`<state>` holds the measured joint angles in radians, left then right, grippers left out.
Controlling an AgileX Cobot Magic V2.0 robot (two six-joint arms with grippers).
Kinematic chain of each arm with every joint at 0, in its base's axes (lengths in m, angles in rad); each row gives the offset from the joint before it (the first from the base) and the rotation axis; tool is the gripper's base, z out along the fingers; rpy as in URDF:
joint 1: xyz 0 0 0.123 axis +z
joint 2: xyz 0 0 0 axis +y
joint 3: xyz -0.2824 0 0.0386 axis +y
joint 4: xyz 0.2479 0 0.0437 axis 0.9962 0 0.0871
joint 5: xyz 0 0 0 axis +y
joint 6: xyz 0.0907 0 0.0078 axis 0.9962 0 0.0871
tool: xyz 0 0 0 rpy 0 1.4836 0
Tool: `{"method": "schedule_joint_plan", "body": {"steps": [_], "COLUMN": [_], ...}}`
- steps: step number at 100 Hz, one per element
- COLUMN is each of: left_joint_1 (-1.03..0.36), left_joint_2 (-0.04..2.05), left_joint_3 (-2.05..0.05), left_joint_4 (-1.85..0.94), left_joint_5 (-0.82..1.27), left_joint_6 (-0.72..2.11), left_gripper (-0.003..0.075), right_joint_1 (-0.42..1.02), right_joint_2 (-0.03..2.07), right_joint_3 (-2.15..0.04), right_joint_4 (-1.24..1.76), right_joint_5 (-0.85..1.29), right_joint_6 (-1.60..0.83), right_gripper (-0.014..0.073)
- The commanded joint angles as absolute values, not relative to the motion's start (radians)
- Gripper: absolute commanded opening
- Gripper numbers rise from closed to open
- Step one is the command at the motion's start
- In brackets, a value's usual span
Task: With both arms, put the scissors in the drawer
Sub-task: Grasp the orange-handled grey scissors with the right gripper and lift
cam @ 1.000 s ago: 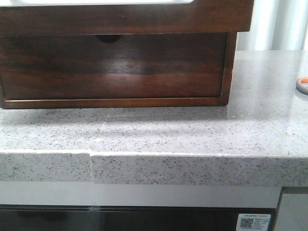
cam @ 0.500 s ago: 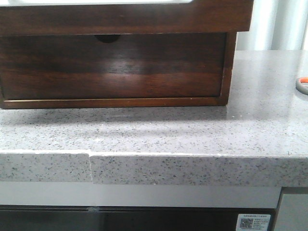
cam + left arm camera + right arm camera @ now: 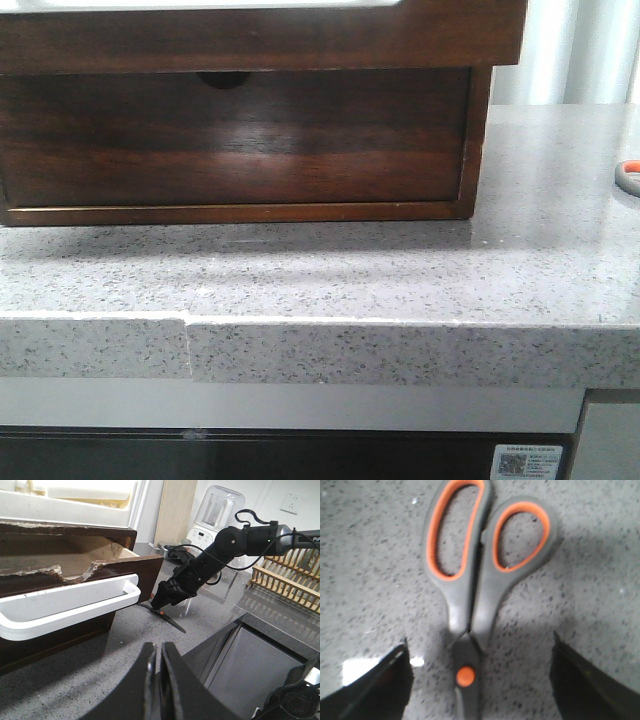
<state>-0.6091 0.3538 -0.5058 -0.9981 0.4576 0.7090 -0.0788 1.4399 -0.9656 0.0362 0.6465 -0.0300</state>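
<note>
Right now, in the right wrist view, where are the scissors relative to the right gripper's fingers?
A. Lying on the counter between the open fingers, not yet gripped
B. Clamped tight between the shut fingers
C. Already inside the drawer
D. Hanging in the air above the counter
A: the scissors lie flat on the speckled counter, and the right gripper stands open with a finger on either side of them.

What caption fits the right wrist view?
Open right gripper straddling grey, orange-lined scissors flat on speckled countertop.
</note>
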Motion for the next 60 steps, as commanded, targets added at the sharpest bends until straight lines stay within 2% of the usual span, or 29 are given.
{"method": "schedule_joint_plan", "body": {"steps": [1, 37, 44, 56, 60], "left_joint_1": [-0.616, -0.616, -0.616, -0.616, -0.616], "left_joint_2": [0.363, 0.363, 0.363, 0.363, 0.363], "left_joint_3": [-0.535, -0.535, -0.535, -0.535, -0.535], "left_joint_4": [-1.026, -1.026, -1.026, -1.026, -1.026], "left_joint_5": [0.422, 0.421, 0.421, 0.421, 0.421], "left_joint_6": [0.713, 0.713, 0.713, 0.713, 0.713], "left_gripper": [-0.0019, -0.0019, -0.0019, -0.0019, -0.0019], "right_joint_1": [-0.084, -0.084, -0.084, -0.084, -0.084], "right_joint_2": [1.433, 1.510, 1.512, 1.512, 1.512], "right_joint_3": [-0.997, -0.997, -0.997, -0.997, -0.997], "right_joint_4": [0.014, 0.014, 0.014, 0.016, 0.016], "right_joint_5": [0.599, 0.598, 0.600, 0.613, 0.615], "right_joint_6": [-0.040, -0.040, -0.040, -0.040, -0.040], "right_gripper": [0.0446, 0.0416, 0.0294, -0.0081, -0.0071]}}
